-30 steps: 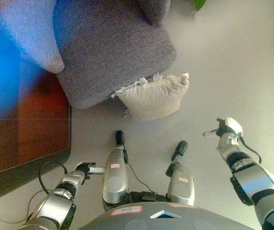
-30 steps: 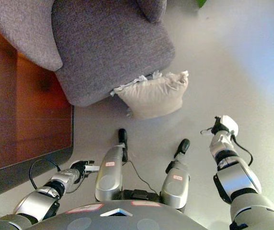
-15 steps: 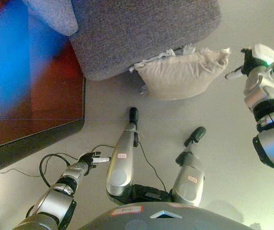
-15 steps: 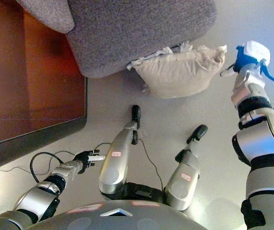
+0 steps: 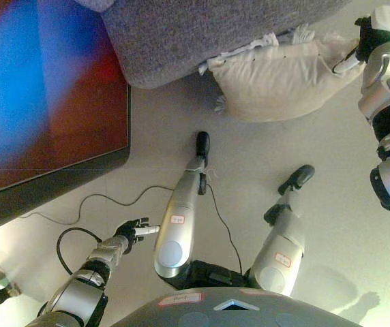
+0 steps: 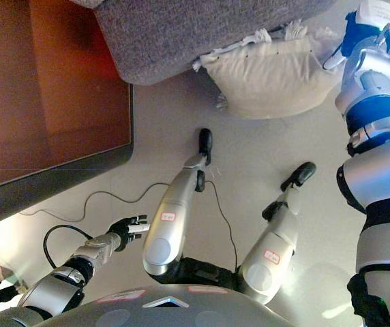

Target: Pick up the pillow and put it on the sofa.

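One cream pillow (image 5: 287, 78) against sofa (image 5: 208, 30), right robot hand (image 5: 367, 42) at its edge, grip unclear.

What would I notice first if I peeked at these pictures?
Probably the puffy cream pillow lying on the floor, tucked against the front of the big grey sofa at the top. The robot's right hand is up at the pillow's right end, while its left hand hangs low near the bottom left, beside a reddish-brown panel.
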